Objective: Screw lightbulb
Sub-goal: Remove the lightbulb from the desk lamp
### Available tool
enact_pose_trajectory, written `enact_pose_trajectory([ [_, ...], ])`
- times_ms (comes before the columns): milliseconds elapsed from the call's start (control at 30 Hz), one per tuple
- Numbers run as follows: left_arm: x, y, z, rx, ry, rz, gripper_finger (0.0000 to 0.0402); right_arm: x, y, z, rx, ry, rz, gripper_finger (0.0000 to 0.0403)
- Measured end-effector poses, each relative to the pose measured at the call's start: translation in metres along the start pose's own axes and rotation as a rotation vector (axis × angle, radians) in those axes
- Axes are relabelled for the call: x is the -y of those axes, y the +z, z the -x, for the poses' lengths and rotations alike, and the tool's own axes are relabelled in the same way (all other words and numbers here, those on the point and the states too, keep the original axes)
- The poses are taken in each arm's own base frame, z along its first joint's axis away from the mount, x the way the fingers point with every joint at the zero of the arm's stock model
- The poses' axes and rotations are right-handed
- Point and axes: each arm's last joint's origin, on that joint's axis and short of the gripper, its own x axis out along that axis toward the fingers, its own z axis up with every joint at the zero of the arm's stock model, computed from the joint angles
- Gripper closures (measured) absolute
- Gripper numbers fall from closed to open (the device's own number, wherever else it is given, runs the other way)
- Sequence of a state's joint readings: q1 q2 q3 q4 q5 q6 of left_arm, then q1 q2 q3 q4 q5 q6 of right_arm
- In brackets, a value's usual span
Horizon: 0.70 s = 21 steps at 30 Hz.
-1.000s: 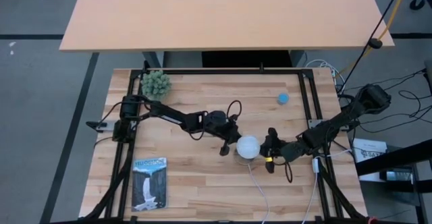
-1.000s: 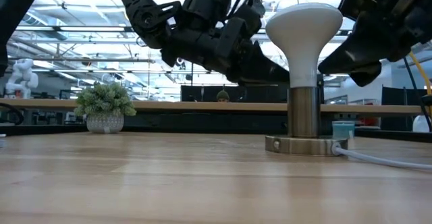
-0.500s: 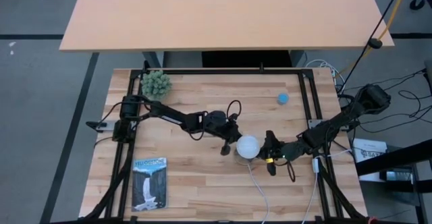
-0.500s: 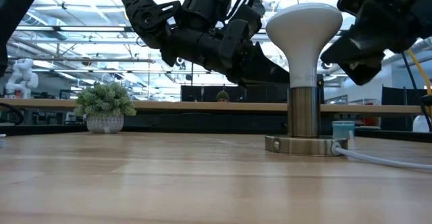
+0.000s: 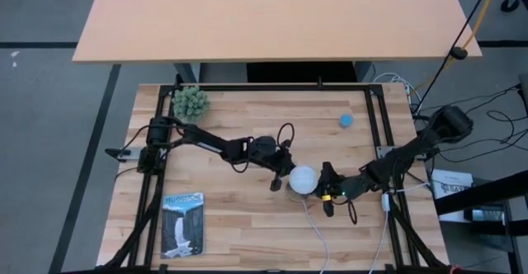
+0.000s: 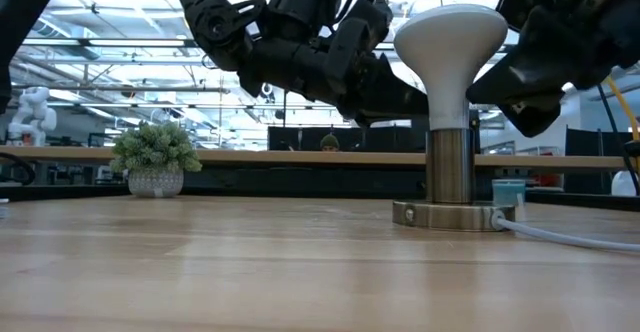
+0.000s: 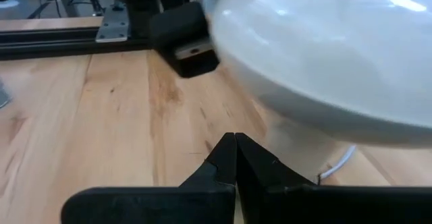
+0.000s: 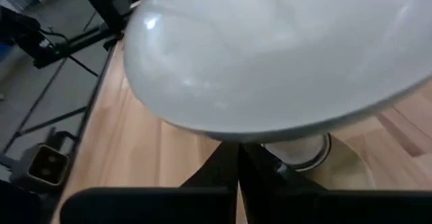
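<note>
White round-domed lightbulb [image 6: 449, 42] stands upright in a silvery cylindrical socket [image 6: 449, 167] with a white cord [image 6: 570, 234], near the middle of the wooden table [image 5: 247, 216]. Left gripper [image 7: 235, 143] and right gripper [image 8: 239, 153] flank the dome, just beside it, fingers pressed together, holding nothing.

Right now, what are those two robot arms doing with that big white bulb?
The white lightbulb stands upright in a silvery socket with a white cord, near the middle of the wooden table. Both arms crowd it from opposite sides. The left claw and the right claw are both shut, with their tips by the bulb's neck just under its dome. Neither one holds it.
</note>
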State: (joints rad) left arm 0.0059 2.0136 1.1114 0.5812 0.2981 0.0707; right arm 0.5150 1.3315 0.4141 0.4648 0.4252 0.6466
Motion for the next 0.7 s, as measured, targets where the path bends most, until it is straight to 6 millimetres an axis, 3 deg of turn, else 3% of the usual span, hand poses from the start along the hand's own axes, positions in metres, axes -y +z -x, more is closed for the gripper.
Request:
enact_pose_trajectory([
  [433,0.006,0.0,-0.002,-0.003,-0.027,-0.013,0.0401,0.014,-0.005,-0.005,0.018,-0.206,0.083,0.0403],
  [700,0.01,-0.004,-0.002,-0.047,-0.062,-0.002,0.0401,0.031,-0.004,-0.003,0.059,-0.425,0.097,0.0403],
])
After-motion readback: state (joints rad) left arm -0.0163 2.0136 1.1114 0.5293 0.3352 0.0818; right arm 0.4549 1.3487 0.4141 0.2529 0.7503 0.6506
